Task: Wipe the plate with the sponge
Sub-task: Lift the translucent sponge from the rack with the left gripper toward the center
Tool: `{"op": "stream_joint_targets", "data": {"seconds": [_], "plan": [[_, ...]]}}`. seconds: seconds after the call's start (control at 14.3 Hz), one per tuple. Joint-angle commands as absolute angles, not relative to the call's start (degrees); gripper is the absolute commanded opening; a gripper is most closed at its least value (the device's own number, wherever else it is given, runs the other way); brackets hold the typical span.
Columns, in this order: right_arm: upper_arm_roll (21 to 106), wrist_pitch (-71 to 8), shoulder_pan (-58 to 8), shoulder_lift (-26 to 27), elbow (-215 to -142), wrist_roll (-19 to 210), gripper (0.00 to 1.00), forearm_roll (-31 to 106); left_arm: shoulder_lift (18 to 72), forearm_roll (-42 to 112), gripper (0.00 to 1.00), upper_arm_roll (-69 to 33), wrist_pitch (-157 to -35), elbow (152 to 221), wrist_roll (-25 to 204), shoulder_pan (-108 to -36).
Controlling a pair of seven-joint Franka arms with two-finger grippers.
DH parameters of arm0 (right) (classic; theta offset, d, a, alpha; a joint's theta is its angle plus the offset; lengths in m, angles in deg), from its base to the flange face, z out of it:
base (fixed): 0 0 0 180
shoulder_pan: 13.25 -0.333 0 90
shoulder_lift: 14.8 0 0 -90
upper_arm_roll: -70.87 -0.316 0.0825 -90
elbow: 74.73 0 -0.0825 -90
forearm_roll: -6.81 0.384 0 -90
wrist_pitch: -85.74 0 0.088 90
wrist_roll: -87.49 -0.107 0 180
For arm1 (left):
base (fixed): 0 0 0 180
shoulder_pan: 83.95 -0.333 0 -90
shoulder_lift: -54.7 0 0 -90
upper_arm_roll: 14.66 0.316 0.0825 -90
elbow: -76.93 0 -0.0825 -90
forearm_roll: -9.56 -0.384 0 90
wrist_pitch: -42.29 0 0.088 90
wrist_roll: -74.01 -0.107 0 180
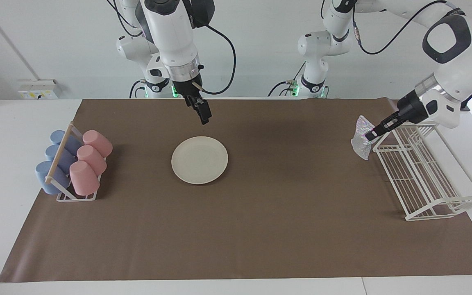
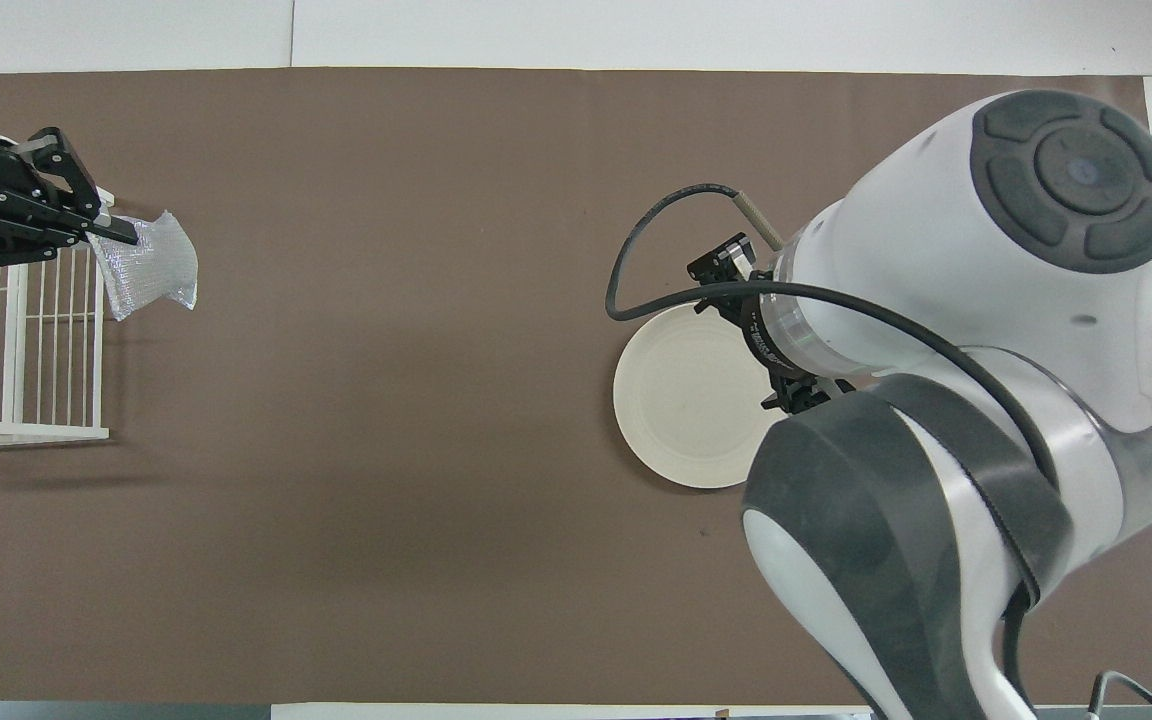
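The cream-white plate [image 1: 199, 160] lies flat on the brown mat, toward the right arm's end; in the overhead view the plate [image 2: 676, 400] is partly covered by the right arm. My right gripper [image 1: 204, 116] hangs in the air over the mat, just by the plate's edge nearest the robots, with nothing in it. My left gripper [image 1: 373, 133] is shut on the silvery, wrinkly sponge [image 1: 361, 141], which hangs from it beside the white wire rack; both also show in the overhead view, the left gripper [image 2: 106, 230] and the sponge [image 2: 151, 265].
A white wire rack [image 1: 420, 172] stands at the left arm's end of the table, also in the overhead view [image 2: 16, 340]. A holder with several blue and pink cups [image 1: 74, 166] stands at the right arm's end. The brown mat [image 1: 260, 229] covers the table.
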State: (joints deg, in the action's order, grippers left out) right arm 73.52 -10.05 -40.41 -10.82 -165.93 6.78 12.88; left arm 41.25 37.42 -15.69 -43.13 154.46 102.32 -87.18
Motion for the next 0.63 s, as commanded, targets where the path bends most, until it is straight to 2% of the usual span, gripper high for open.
{"op": "stream_joint_targets", "data": {"seconds": [0.0,0.56], "plan": [[73.24,-9.62,-40.49,-11.46,-166.92,5.67,1.0,13.58,44.76,46.62,0.0,-15.97,-44.44,161.54,101.0,-87.38],[73.07,-11.63,-44.0,-11.73,-167.63,-5.13,1.0,15.34,54.34,74.48,0.0,-16.5,-48.13,186.32,79.56,-86.16]]}}
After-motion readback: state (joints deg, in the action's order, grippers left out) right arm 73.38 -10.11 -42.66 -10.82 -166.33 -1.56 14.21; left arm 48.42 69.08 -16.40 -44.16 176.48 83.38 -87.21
